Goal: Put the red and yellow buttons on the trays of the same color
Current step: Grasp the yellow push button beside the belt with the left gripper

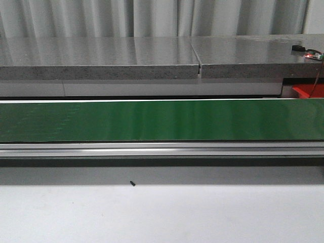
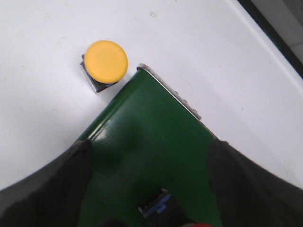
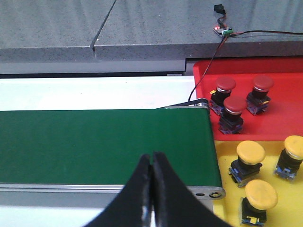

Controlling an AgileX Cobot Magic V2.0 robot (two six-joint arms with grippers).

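Conveyor belt (image 1: 152, 120) holds a red button. Yellow button (image 2: 107, 61) sits off its end corner; left gripper (image 2: 151, 189) spread. Right gripper (image 3: 152, 189) pressed together beside red tray (image 3: 284, 118) and yellow tray (image 3: 227, 208), both holding buttons.

I can read no text, label, brand, number or sign in any view; every surface I see here is unmarked or too blurred.

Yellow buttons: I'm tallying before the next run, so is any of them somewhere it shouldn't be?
Yes. One yellow button sits on the white table beside the end of the green belt, not in a tray. The other three sit in the yellow tray.
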